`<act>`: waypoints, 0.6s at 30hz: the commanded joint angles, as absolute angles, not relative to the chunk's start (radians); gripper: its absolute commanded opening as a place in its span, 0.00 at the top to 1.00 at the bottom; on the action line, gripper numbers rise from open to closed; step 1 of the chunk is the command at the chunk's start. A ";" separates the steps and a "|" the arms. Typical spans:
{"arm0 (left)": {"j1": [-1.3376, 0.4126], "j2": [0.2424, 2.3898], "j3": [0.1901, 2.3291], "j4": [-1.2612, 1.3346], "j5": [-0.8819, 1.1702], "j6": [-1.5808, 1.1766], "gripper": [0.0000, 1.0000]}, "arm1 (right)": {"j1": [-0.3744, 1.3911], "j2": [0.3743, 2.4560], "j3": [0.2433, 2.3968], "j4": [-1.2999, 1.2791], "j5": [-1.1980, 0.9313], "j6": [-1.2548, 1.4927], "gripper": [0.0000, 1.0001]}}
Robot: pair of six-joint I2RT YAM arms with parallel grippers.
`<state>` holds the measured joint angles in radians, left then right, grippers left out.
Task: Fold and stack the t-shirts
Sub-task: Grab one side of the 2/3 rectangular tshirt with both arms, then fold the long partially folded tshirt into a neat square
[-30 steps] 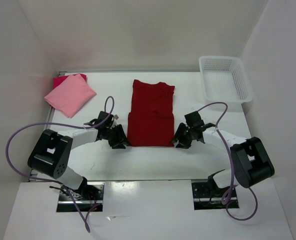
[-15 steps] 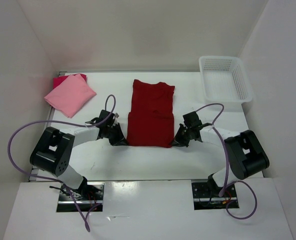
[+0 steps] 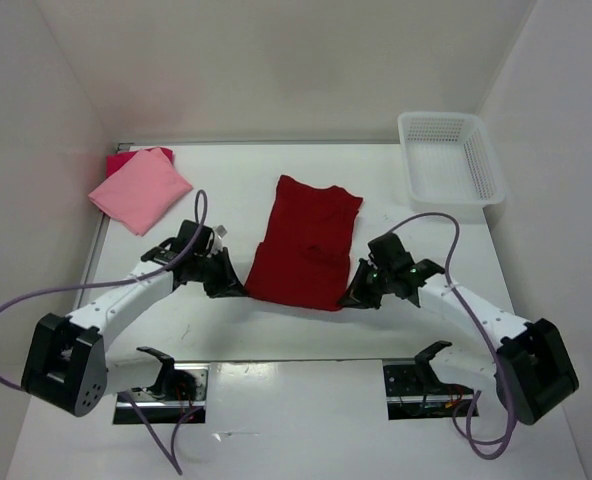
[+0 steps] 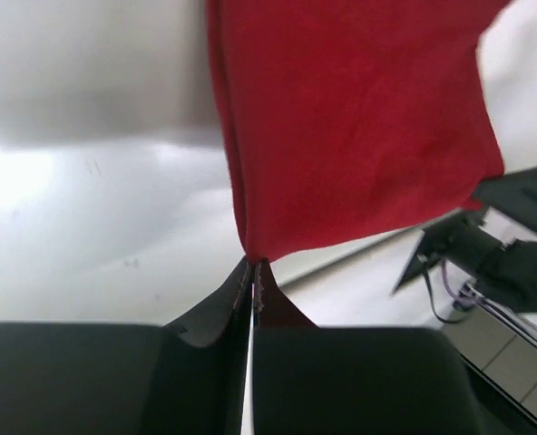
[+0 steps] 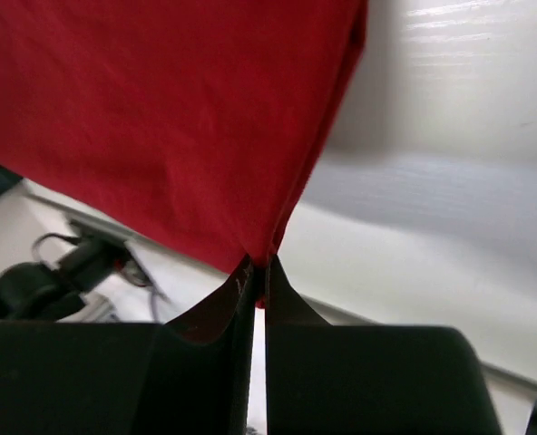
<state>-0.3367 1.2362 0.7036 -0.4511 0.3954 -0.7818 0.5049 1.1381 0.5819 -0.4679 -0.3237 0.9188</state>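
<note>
- Left fingers (image 3: 234,285) (image 4: 241,281): pressed together on the near left corner of the dark crimson t-shirt (image 3: 306,245) (image 4: 350,118). The wrist view shows the cloth coming to a point right at the tips.
- Right fingers (image 3: 354,295) (image 5: 246,281): likewise pinched tight on the near right corner of the same shirt, with no gap between them.
- Dark crimson t-shirt: mid-desk, between the two arms, stretched between the two grips along its near edge. It runs away from them toward the far side, skewed, with the collar end leaning right. In both wrist views the near part looks raised off the desk (image 3: 226,330), with shadow under it.
- Light pink t-shirt (image 3: 141,190): folded, at the far left of the desk, well apart from the crimson one.
- Magenta-red t-shirt (image 3: 124,158): under the pink one, with only its far edge peeking out.
- White lattice basket (image 3: 451,155): far right corner of the desk, upright, with nothing seen inside.
</note>
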 commanded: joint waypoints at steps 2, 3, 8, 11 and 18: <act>-0.299 1.212 0.825 -0.597 0.445 -0.750 1.00 | 0.365 1.156 0.773 -0.601 -0.351 0.835 1.00; -0.290 1.247 0.891 -0.559 0.457 -0.750 1.00 | 0.341 1.181 0.807 -0.601 -0.351 0.784 1.00; -0.265 1.515 1.185 -0.425 0.433 -0.759 1.00 | 0.209 1.429 1.053 -0.539 -0.351 0.669 1.00; -0.265 1.649 1.410 -0.391 0.387 -0.750 1.00 | 0.177 1.549 1.213 -0.516 -0.327 0.621 1.00; -0.256 2.055 1.784 -0.391 0.269 -0.719 1.00 | 0.098 1.892 1.491 -0.494 -0.299 0.574 1.00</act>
